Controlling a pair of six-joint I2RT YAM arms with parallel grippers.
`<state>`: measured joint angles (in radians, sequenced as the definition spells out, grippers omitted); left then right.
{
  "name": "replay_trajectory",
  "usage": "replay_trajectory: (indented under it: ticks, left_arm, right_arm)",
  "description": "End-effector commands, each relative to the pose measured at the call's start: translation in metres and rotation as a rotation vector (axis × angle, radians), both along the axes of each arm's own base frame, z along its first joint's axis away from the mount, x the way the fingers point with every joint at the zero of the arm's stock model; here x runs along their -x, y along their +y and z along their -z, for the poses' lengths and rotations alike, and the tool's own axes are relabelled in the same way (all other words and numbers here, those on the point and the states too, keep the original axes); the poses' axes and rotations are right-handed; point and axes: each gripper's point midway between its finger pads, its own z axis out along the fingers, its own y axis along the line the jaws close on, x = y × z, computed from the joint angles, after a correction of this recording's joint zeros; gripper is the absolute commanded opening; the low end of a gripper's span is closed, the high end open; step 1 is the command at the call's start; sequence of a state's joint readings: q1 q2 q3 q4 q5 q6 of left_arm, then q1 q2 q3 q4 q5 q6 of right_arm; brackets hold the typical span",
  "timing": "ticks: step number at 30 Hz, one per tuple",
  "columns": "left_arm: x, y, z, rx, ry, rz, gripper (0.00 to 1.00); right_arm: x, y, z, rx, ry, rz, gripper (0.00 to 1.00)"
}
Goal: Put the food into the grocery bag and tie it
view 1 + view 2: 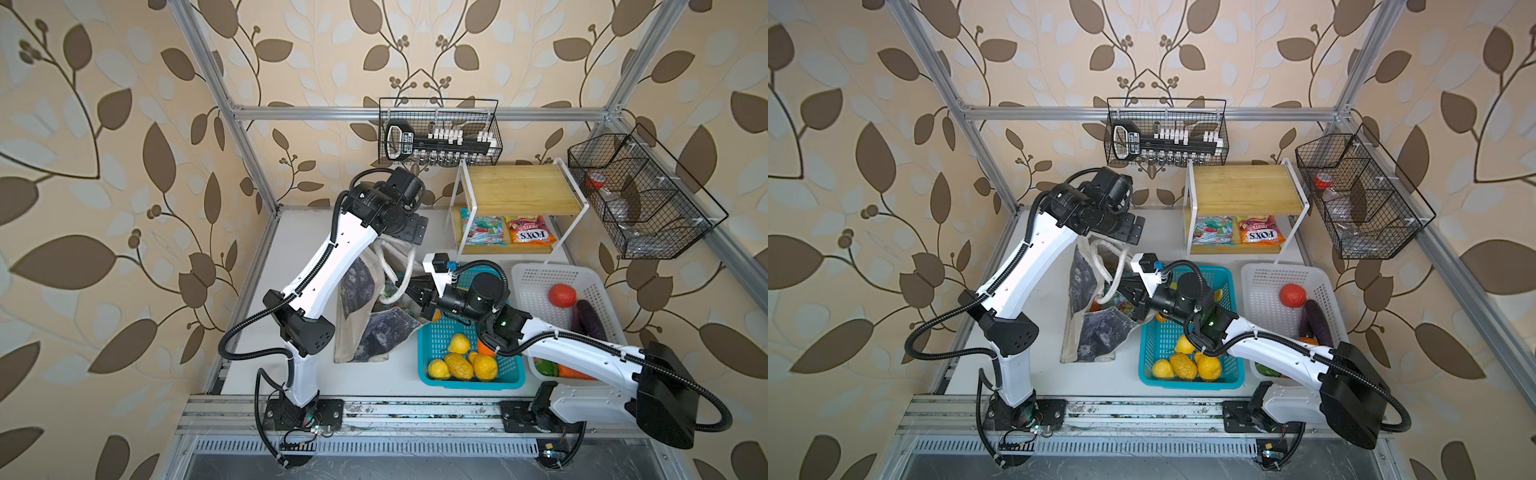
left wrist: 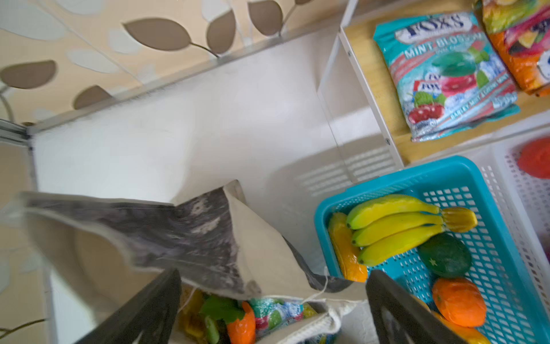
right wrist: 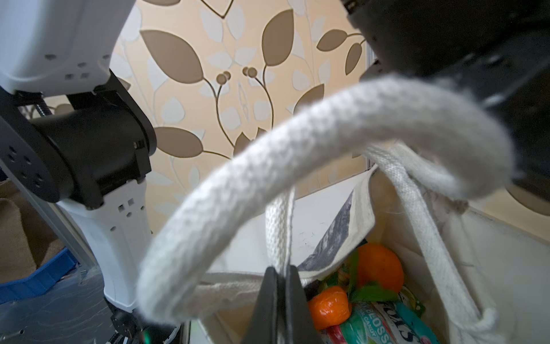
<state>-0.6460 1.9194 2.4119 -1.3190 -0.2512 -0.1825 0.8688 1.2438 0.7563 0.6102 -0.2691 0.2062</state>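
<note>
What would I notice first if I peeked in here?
The big canvas bag in the middle, stuffed with orange toy fruit and a candy packet. The right claw pinches its white strap, and a bright blue basket of yellow fruit sits right beside it.

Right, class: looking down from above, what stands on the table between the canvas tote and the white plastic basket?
The blue plastic basket stands between the tote and the white basket, as both top views show.

teal packet (image 2: 446, 77) reads fox's mint blossom; orange packet (image 1: 530, 233) fox's.
</note>
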Motion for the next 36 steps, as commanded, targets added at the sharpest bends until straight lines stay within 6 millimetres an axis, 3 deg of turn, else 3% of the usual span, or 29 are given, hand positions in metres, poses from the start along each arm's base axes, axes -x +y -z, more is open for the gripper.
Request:
replay_trajectory:
  ticks: [1, 4, 10, 13, 16, 20, 23, 26, 29, 31, 33, 36]
  left_arm:
    - [0.007, 0.048, -0.044, -0.097, -0.13, -0.111, 0.99]
    - [0.002, 0.05, -0.065, -0.069, -0.207, -0.128, 0.99]
    - [0.002, 0.083, -0.073, -0.175, -0.267, -0.267, 0.99]
    - [-0.004, 0.07, -0.087, -0.094, -0.332, -0.224, 0.93]
    - [-0.006, 0.069, -0.1, -0.045, -0.368, -0.243, 0.87]
    - [0.012, 0.089, -0.105, 0.013, -0.345, -0.3, 0.77]
    - [0.036, 0.106, -0.107, 0.102, -0.318, -0.331, 0.68]
    - [0.069, 0.107, -0.106, 0.291, -0.29, -0.278, 0.66]
    - [0.089, 0.104, -0.087, 0.441, -0.239, -0.246, 0.64]
    - [0.091, 0.092, -0.071, 0.545, -0.164, -0.206, 0.67]
    - [0.083, 0.075, -0.055, 0.678, -0.079, -0.163, 0.8]
    - [0.071, 0.072, -0.044, 0.765, -0.075, -0.198, 0.9]
  right_arm:
    - [0.001, -0.007, -0.021, -0.069, -0.057, 0.019, 0.0]
    - [0.003, -0.001, -0.024, -0.091, -0.051, -0.012, 0.0]
    - [0.003, 0.009, -0.024, -0.094, -0.043, -0.04, 0.0]
    - [0.007, 0.017, -0.027, -0.1, -0.043, -0.07, 0.0]
    - [0.012, 0.025, -0.031, -0.1, -0.054, -0.093, 0.0]
    - [0.011, 0.023, -0.031, -0.099, -0.056, -0.075, 0.0]
    - [0.009, 0.02, -0.032, -0.102, -0.06, -0.068, 0.0]
    - [0.011, 0.019, -0.033, -0.095, -0.065, -0.07, 0.0]
    - [0.012, 0.016, -0.034, -0.1, -0.066, -0.065, 0.0]
    - [0.015, 0.016, -0.034, -0.103, -0.066, -0.069, 0.0]
    - [0.018, 0.015, -0.034, -0.108, -0.067, -0.071, 0.0]
    - [0.021, 0.014, -0.032, -0.11, -0.066, -0.071, 0.0]
